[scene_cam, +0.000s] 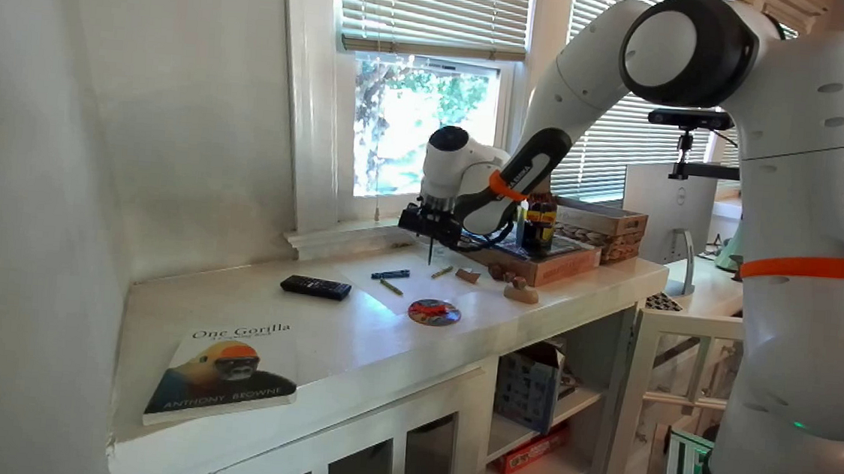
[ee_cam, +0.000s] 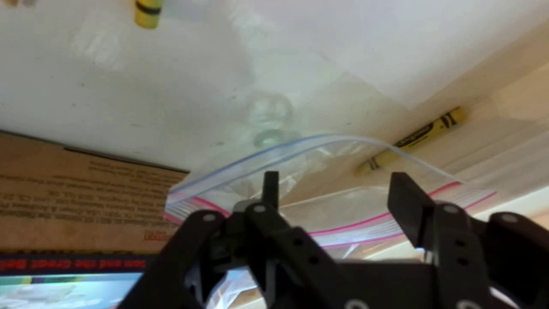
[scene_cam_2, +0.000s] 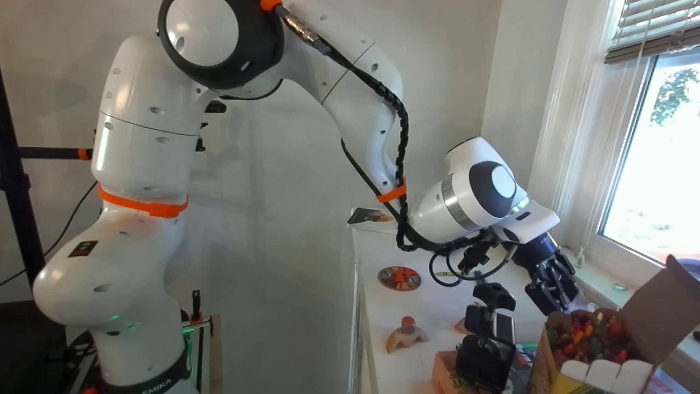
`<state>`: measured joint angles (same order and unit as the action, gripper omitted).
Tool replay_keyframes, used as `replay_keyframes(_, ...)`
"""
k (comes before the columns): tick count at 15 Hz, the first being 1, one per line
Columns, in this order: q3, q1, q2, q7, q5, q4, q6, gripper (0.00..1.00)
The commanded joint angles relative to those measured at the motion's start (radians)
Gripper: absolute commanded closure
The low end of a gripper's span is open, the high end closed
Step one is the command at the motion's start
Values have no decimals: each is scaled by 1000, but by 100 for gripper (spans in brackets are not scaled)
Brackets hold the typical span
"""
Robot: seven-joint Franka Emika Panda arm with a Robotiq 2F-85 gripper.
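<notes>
Two dark fingers of the gripper stand spread at the mouth of the clear zip bag, contact unclear; an uneven squeeze could let its limp film slip, and sideways dragging could disturb the yellow crayon or cardboard box beside the bag

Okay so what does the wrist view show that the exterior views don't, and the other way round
Only the wrist view shows the pink-lined seal of the clear plastic bag. Both exterior views alone show the window, round patterned disc and book. All share the gripper, open in the wrist view, and yellow crayons.
</notes>
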<state>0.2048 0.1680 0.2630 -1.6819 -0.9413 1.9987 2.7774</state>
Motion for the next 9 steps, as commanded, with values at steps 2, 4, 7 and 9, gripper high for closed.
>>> replay_keyframes(2,-79,12,-48,113,170,41,-27,0)
replay_keyframes(4,-120,22,-63,188,281,52,-34,0)
replay_keyframes(7,-78,-48,-88,283,428,55,-55,0)
replay_keyframes(9,-50,-77,-101,291,442,41,-61,0)
